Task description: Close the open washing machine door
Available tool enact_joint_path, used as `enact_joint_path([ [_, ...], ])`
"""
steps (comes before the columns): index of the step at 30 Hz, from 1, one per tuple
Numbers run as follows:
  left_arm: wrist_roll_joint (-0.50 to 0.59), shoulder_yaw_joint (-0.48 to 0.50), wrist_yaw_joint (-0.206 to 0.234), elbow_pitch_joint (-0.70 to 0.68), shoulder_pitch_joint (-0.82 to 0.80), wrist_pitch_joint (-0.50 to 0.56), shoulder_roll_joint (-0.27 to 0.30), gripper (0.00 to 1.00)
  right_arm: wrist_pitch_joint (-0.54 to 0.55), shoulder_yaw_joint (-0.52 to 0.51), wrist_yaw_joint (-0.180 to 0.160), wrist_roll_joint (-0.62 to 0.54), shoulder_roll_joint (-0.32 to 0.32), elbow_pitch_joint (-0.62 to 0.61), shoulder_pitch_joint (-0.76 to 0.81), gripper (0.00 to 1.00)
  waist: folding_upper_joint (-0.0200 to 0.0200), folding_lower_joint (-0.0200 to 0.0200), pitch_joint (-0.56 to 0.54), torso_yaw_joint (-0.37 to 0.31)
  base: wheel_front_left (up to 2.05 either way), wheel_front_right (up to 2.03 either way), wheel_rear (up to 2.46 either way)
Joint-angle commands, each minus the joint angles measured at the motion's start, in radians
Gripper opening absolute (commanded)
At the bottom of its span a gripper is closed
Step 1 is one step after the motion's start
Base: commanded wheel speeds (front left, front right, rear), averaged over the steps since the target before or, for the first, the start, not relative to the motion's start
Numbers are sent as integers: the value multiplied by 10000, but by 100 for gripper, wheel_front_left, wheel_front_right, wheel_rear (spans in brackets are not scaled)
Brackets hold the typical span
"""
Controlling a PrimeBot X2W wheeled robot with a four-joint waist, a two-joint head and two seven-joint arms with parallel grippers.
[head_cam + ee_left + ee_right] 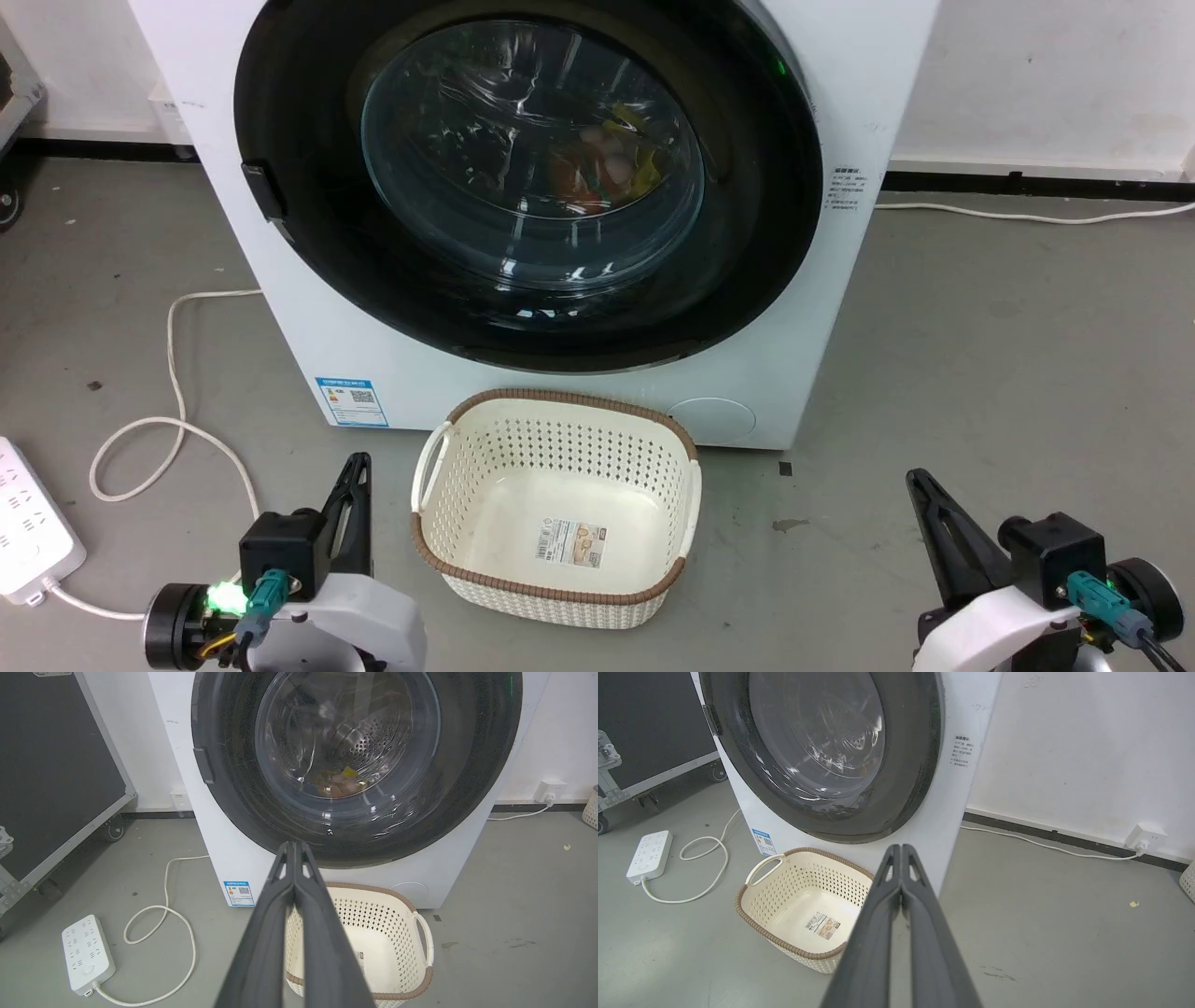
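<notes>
Head view: basket just below washing machine door rim

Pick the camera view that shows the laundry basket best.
Head view: the basket sits whole and unobstructed, the label on its floor visible. In the left wrist view the left gripper covers one side; in the right wrist view the right gripper hides one corner.

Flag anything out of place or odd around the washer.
Nothing stands out. The washing machine door looks flush against the washing machine; the basket stands upright and empty in front.
</notes>
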Motion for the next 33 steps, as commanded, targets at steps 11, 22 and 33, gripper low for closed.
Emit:
enact_joint_path([
  [11, 28, 11, 28, -45, 143, 1, -1, 0, 5, 1, -7, -9, 43, -47, -139, 0, 0, 0, 0, 0, 0, 0, 0],
  [22, 28, 11, 28, -45, 143, 1, -1, 0, 5, 1, -7, -9, 43, -47, -139, 0, 0, 0, 0, 0, 0, 0, 0],
  [33, 28, 11, 28, -45, 143, 1, -1, 0, 5, 1, -7, -9, 43, -47, -139, 0, 0, 0, 0, 0, 0, 0, 0],
])
